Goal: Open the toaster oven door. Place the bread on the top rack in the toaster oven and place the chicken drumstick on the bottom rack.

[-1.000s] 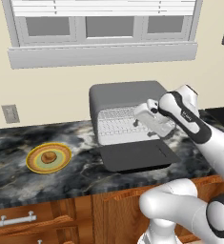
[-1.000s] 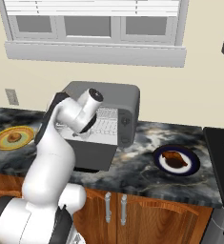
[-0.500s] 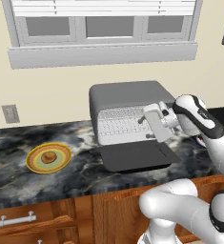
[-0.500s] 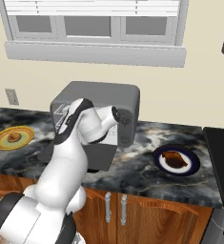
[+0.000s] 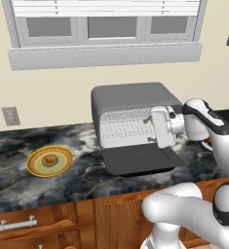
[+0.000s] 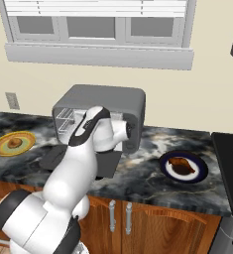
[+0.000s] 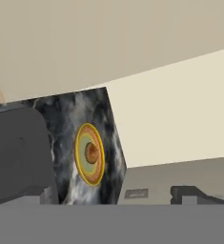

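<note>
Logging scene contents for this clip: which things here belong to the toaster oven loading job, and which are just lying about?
Part of the job:
- toaster oven, with its wire racks showing
- toaster oven door, folded down flat
- bread on the yellow plate
- chicken drumstick on the dark blue plate
- gripper

Just lying about:
- wall outlet
- window
- cabinet drawer handle

Arm bent in front of open toaster oven [image 6: 119, 104]; bread [image 6: 14, 143] on yellow plate [image 6: 1, 148] left, chicken drumstick [image 6: 182, 164] on blue plate [image 6: 200, 173] right.
</note>
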